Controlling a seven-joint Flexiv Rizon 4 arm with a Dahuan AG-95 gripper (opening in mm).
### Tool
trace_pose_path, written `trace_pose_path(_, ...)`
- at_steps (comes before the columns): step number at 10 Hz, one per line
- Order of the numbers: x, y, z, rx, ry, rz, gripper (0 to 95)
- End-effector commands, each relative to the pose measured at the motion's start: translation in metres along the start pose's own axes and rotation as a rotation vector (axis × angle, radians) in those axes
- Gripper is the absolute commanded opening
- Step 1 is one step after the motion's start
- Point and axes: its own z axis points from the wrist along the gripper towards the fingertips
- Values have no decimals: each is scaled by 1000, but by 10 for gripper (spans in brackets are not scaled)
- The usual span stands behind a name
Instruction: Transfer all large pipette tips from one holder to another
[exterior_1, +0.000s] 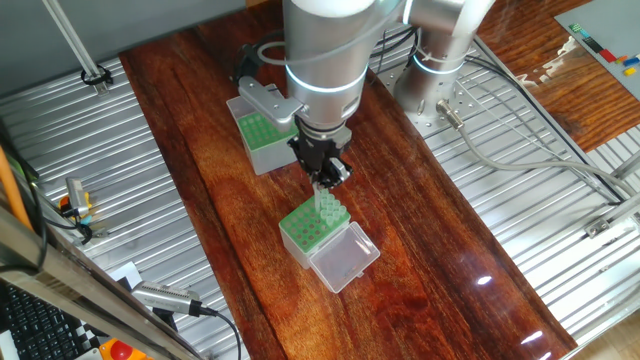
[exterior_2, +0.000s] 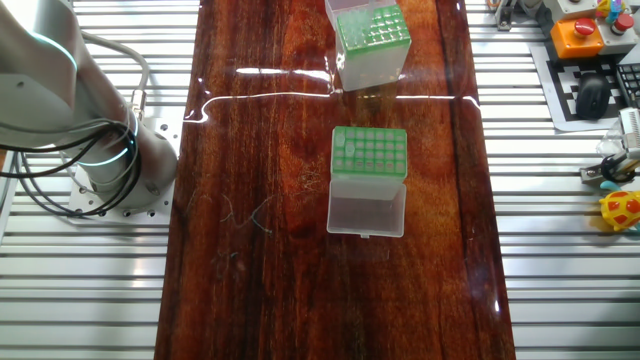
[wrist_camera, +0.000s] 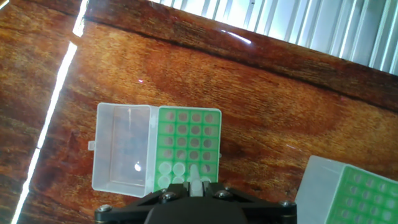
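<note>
My gripper (exterior_1: 324, 178) hangs just above the shorter green-topped holder (exterior_1: 312, 228), whose clear lid (exterior_1: 344, 256) lies open. It is shut on a pale large pipette tip (wrist_camera: 194, 176) that points down at the near rows of the green plate (wrist_camera: 188, 140). Several tips (wrist_camera: 171, 168) stand seated in those rows, seen as a pale cluster (exterior_1: 331, 208) close by the gripper. The taller grey-sided holder (exterior_1: 262, 135) stands behind the arm, and shows as the taller holder (wrist_camera: 356, 191) at the lower right of the hand view. In the other fixed view both holders (exterior_2: 369, 156) show, but the gripper does not.
The wooden board (exterior_1: 430, 250) runs between ribbed metal panels (exterior_1: 120, 180). The arm's base (exterior_2: 110, 160) and cables sit to one side. A keyboard, an orange button box (exterior_2: 580, 35) and small toys lie beyond the board's edge.
</note>
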Motion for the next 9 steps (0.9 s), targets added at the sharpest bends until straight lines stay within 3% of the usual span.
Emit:
trace_pose_path(1, 1, -1, 4, -4, -2, -6, 380)
trace_pose_path(2, 1, -1, 5, -4, -2, -14, 380)
trace_pose_path(3, 1, -1, 6, -4, -2, -19, 570)
trace_pose_path(4, 1, -1, 6, -5, -3, -31, 570)
trace_pose_path(5, 1, -2, 6, -4, -4, -59, 380)
trace_pose_path(9, 3, -11, 1, 3, 15, -156, 380)
